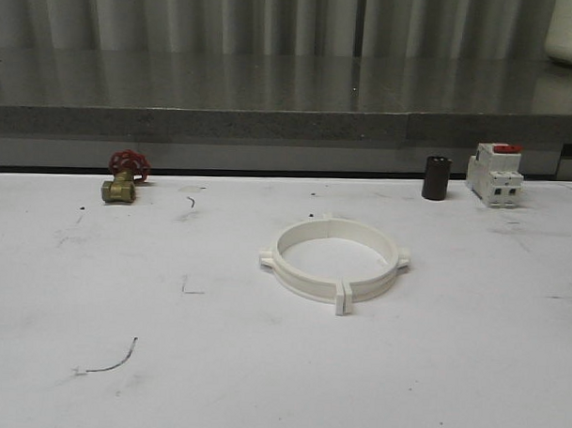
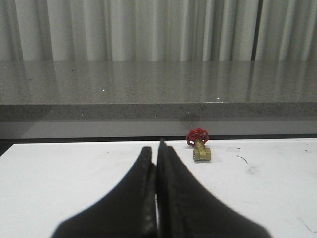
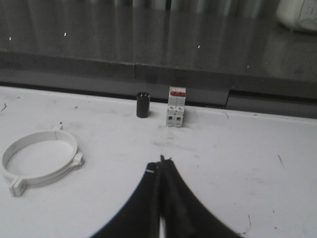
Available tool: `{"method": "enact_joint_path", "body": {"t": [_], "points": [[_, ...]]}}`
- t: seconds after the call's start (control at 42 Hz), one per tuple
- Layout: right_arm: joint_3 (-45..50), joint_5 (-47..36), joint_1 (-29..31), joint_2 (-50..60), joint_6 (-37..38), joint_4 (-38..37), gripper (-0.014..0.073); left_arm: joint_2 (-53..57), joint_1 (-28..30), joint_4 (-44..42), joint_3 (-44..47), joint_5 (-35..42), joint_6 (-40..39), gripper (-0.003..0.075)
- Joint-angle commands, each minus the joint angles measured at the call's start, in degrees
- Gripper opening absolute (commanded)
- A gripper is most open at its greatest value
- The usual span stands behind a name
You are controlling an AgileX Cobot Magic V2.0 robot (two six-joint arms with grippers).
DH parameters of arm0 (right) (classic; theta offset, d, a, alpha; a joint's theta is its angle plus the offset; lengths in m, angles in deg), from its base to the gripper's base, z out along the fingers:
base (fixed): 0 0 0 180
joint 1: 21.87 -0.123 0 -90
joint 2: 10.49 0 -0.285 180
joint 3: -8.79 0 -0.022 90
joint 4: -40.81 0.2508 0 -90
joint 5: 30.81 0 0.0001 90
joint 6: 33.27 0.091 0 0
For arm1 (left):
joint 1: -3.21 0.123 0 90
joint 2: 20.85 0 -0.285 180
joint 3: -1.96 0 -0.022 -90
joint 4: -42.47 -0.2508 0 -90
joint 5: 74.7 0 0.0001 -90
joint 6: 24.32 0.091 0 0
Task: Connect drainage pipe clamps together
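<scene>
White drainage pipe clamps (image 1: 333,261) lie mid-table as a closed ring, both the left gripper (image 2: 157,148) and right gripper (image 3: 161,163) pressed together and clear; a half-seated tab joint could spring apart if nudged.

Front cam sits low at the near edge of the worktop (image 1: 261,382), facing forward toward the grey ledge (image 1: 270,124) at the far edge; table runs out of frame at both sides. Left wrist cam rides low over the left part, facing the same ledge, closed left gripper (image 2: 159,146) in the foreground; shares the red-handled brass valve (image 1: 124,178) (image 2: 199,144) with the front view. Right wrist cam is higher, tilted down over the right part; shares the joined clamp ring (image 1: 333,259) (image 3: 40,157), black cylinder (image 1: 436,177) (image 3: 142,104) and breaker (image 1: 494,172) (image 3: 177,106).
</scene>
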Motion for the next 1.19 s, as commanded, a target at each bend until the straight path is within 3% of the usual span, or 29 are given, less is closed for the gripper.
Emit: {"method": "enact_joint_path", "body": {"t": [0.0,0.357,0.762,1.167], "points": [[3.2,-11.1,2.6,3.1,-0.5,1.0,-0.0116,0.6,0.1,0.0,1.3,5.1,-0.6,-0.0021],[12.0,-17.7,4.0,5.0,-0.5,1.5,-0.0116,0.6,0.1,0.0,1.3,5.1,-0.6,-0.002],[11.8,-22.9,3.9,4.9,-0.4,2.1,-0.0116,0.6,0.1,0.0,1.3,5.1,-0.6,-0.002],[11.8,-22.3,3.9,5.0,0.2,2.9,-0.0116,0.6,0.1,0.0,1.3,5.1,-0.6,-0.002]]}}
